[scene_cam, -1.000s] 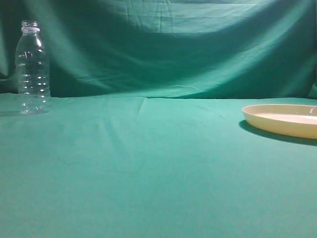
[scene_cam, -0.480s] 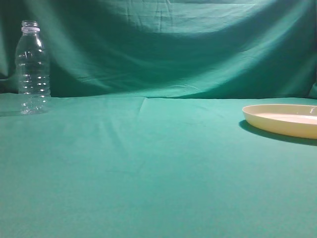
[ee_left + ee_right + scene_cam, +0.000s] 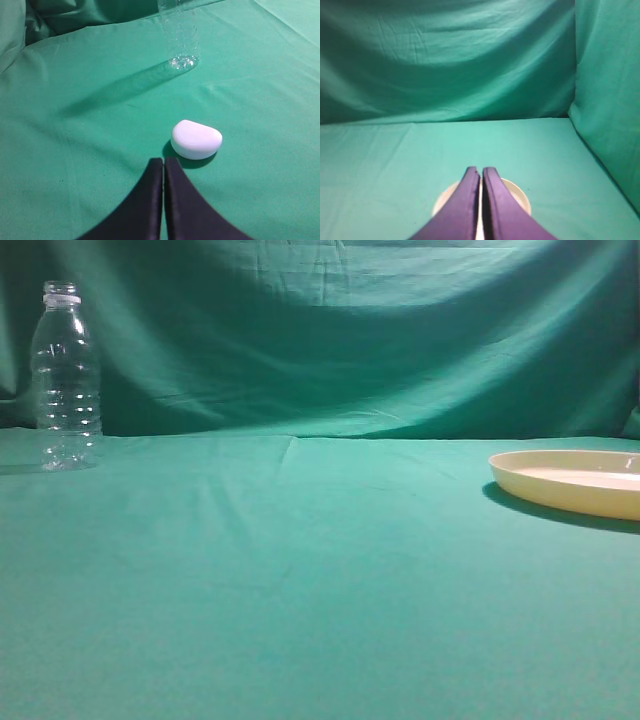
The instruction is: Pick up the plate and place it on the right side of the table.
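Observation:
The cream plate [image 3: 570, 480] lies flat on the teal table [image 3: 300, 580] at the right edge of the exterior view, cut off by the frame. In the right wrist view the plate [image 3: 519, 196] lies on the cloth behind my right gripper [image 3: 480, 171], whose fingers are shut together and hide most of it. My left gripper [image 3: 163, 161] is shut and empty over bare cloth. Neither gripper shows in the exterior view.
A clear plastic bottle [image 3: 66, 380] stands at the far left; it also shows in the left wrist view [image 3: 181, 35]. A small white rounded lump [image 3: 196, 139] lies just ahead of my left fingertips. A draped green backdrop [image 3: 350, 330] closes the back, and a cloth wall [image 3: 610, 100] the right.

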`<state>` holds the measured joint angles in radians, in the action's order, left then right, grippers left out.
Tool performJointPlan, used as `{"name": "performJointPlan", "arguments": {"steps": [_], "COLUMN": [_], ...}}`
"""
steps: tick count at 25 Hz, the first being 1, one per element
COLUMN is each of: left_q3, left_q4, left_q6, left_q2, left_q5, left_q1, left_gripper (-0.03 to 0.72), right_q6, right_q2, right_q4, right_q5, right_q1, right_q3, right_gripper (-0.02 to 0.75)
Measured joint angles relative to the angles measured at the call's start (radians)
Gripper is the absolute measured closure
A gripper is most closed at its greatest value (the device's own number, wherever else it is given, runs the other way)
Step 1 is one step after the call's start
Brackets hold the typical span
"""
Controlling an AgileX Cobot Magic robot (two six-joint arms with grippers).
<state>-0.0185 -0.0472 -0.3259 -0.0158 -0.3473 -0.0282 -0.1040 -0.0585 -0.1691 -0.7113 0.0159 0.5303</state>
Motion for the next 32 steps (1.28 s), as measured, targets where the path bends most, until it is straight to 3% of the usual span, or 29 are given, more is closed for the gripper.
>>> {"name": "performJointPlan", "arguments": {"steps": [6,15,32], "left_q3": [0.0,0.0,0.0], "left_q4": [0.0,0.0,0.0], "left_q6": [0.0,0.0,0.0], "left_q2": [0.0,0.0,0.0], "left_q5": [0.0,0.0,0.0], "left_q1": [0.0,0.0,0.0], "left_gripper": [0.688,0.688,0.688], "right_q6": [-0.036,-0.035,0.057], "right_q2": [0.065,0.07,0.07], "right_q4": [0.066,0.076,0.074], "right_q5": [0.153,0.326,0.329], "right_q1": [0.084,0.096,0.096], "right_q3": [-0.252,-0.511,-0.557], "right_gripper": [0.738,0.738,0.738]}}
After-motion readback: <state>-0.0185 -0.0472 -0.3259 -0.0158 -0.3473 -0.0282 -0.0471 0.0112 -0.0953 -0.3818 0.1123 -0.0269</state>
